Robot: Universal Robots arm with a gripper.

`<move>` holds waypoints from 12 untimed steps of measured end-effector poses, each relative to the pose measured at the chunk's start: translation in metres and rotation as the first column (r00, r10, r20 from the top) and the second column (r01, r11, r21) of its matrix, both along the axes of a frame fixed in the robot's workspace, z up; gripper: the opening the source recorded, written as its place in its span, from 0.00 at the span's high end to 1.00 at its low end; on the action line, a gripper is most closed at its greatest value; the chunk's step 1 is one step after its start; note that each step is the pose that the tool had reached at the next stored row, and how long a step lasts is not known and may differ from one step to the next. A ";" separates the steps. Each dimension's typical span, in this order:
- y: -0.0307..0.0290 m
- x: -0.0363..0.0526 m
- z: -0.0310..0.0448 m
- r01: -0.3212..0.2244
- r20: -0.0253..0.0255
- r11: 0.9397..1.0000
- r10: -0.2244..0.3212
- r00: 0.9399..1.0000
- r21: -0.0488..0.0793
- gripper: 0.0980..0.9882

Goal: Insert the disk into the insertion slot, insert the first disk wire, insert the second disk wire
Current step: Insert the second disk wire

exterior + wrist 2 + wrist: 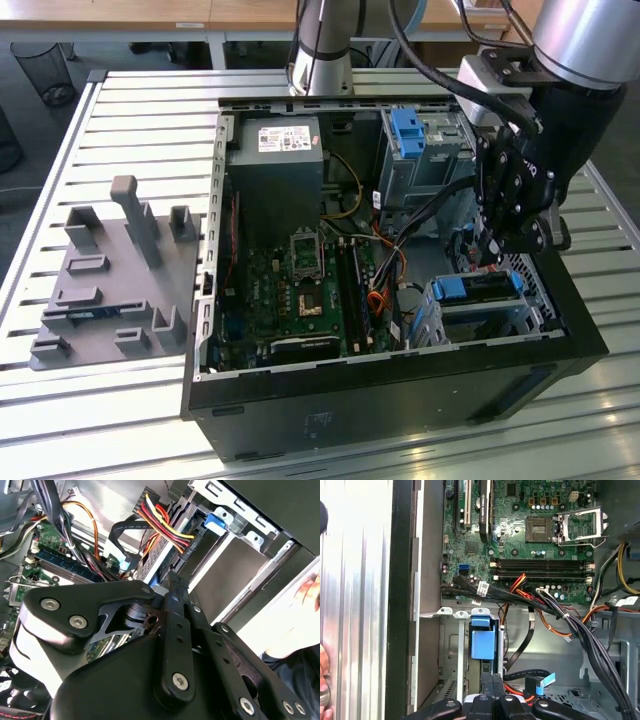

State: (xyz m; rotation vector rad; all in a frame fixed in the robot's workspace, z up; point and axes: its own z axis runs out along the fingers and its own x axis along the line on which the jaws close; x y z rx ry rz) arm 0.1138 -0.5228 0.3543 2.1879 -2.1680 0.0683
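Nearest us our gripper (492,680), pinched together on nothing we can discern, hangs over the disk (483,645) in the insertion slot (451,647), exterior view's near right; stiff, fragile, we judge: grip its blue-framed edges.

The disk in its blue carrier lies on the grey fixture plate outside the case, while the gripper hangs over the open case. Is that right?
Not quite. The disk is not on the grey fixture plate: the exterior view shows it sitting in the insertion slot inside the case. The gripper does hang over the open case.
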 end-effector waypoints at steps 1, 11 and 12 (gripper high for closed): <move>0.0009 -0.0001 0.0010 0.000 0.000 1.000 0.000 1.000 0.000 0.99; 0.0150 -0.0008 0.0043 -0.003 0.000 1.000 0.003 1.000 0.000 0.99; 0.0159 -0.0010 0.0048 -0.003 0.000 1.000 0.003 1.000 0.000 0.99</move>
